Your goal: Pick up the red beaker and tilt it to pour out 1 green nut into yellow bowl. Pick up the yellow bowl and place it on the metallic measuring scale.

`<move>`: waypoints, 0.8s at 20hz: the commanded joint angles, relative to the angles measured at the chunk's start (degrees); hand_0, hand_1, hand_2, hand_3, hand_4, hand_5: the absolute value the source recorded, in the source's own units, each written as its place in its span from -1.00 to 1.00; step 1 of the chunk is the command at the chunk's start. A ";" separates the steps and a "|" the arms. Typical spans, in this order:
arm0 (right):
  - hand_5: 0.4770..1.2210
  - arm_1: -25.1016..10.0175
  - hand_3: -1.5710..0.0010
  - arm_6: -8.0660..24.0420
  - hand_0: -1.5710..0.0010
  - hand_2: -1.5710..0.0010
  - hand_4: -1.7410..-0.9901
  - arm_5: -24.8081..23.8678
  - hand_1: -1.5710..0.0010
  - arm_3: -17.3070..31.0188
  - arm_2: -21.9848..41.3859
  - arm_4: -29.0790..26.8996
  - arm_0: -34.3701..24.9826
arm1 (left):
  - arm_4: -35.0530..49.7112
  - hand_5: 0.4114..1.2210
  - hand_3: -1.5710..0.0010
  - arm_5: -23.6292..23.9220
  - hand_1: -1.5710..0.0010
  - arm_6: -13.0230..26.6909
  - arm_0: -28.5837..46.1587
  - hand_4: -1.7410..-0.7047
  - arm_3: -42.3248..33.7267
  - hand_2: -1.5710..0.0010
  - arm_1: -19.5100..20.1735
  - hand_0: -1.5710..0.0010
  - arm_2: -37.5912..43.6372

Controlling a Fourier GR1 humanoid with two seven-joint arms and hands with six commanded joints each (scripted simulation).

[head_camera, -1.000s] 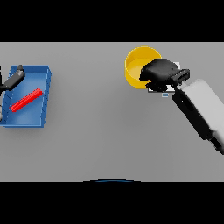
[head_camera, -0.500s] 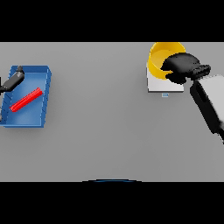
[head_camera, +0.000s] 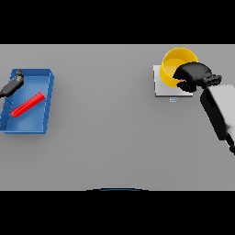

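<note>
- The right hand [head_camera: 193,75] is curled round the near rim of the yellow bowl [head_camera: 176,62], fingers clamped on its edge, and holds it over the metallic measuring scale [head_camera: 161,85] at the counter's [head_camera: 110,137] far right.
- The bowl appears tilted, its mouth facing partly toward the camera and leftward, and it overlaps the scale's far edge more than its middle — I cannot tell whether its base touches the plate yet.
- Whether a green nut sits inside cannot be seen; the bowl's interior shows only yellow.
- The red beaker [head_camera: 27,104] lies on its side in the blue tray [head_camera: 43,126] at the far left, well apart from the bowl.
- The left hand [head_camera: 13,85] shows at the tray's far-left corner, dark and slim; whether its fingers are open or closed cannot be told.
- Judged from this, the placing step is nearly finished and only the set-down and release remain.
- Risks from here:
  - Letting go while the bowl is tilted could let it rock or roll off the scale's back edge — the rim grip gives little control of the base.
  - A bowl set off-centre could overhang the plate and tip.
  - A tilt kept too long could spill whatever is inside.
  - Withdrawing the fingers could drag the rim and pull the bowl toward the robot.
</note>
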 commanded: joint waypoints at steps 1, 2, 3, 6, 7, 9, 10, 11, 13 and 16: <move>1.00 0.18 -0.79 -0.48 -1.00 -0.71 -1.00 -0.46 -1.00 0.03 -0.02 -0.09 0.30 | -0.13 -0.35 1.00 0.06 1.00 -0.42 -0.16 0.96 0.35 1.00 -0.31 1.00 -0.10; 1.00 0.18 -0.83 -1.06 -0.98 -0.70 -1.00 -0.45 -1.00 0.27 -0.18 -0.28 0.25 | -0.58 -0.36 1.00 -0.08 1.00 0.06 -0.60 0.96 0.27 1.00 -0.34 1.00 -0.50; 1.00 0.84 -0.86 -0.99 -0.91 -0.69 -1.00 -1.17 -1.00 1.58 -0.14 0.01 -0.16 | -0.54 -0.36 1.00 -0.33 1.00 0.15 -0.77 0.97 0.12 1.00 -0.01 1.00 -0.41; 1.00 0.88 -0.58 -0.72 -0.87 -0.81 -0.99 -0.12 -0.88 2.12 -0.68 -0.45 -0.88 | -1.08 -0.36 1.00 0.21 1.00 1.13 -1.09 0.96 -0.28 1.00 -0.47 1.00 -0.90; 1.00 1.09 -0.40 -0.83 -0.90 -0.85 -0.99 0.05 -0.89 2.18 -0.72 -0.43 -1.30 | -1.06 -0.36 1.00 -0.09 1.00 1.26 -1.28 0.96 -0.23 1.00 -0.39 1.00 -0.96; 0.81 0.81 -0.13 -0.88 -0.57 -0.39 -0.78 0.50 -0.40 1.54 -0.87 -0.59 -0.68 | -0.89 -0.37 1.00 -0.31 1.00 1.41 -1.36 0.97 -0.39 1.00 0.18 1.00 -0.63; 0.62 0.99 -0.01 -0.70 -0.26 -0.17 -0.70 0.81 -0.12 2.08 -0.54 -0.16 -1.03 | -0.85 -0.37 1.00 -0.39 1.00 1.41 -1.38 0.97 -0.12 1.00 0.03 1.00 -0.67; 0.48 1.05 0.08 -0.22 -0.01 0.00 -0.65 1.54 0.10 2.31 0.01 0.46 -1.71 | -0.92 -0.37 1.00 -0.34 1.00 1.24 -1.49 0.97 0.20 1.00 -0.46 1.00 -0.87; 0.29 0.78 0.23 -1.07 0.35 0.30 -0.57 1.93 0.43 2.85 0.90 1.34 -1.95 | -0.93 -0.38 1.00 0.17 1.00 1.17 -1.07 0.97 -0.37 1.00 -0.68 1.00 -0.94; 0.11 0.71 0.41 -3.26 0.67 0.61 -0.50 1.45 0.71 2.41 1.68 1.74 -1.67 | -1.01 -0.38 1.00 0.24 1.00 1.27 -1.40 0.96 0.74 1.00 -1.24 1.00 -1.01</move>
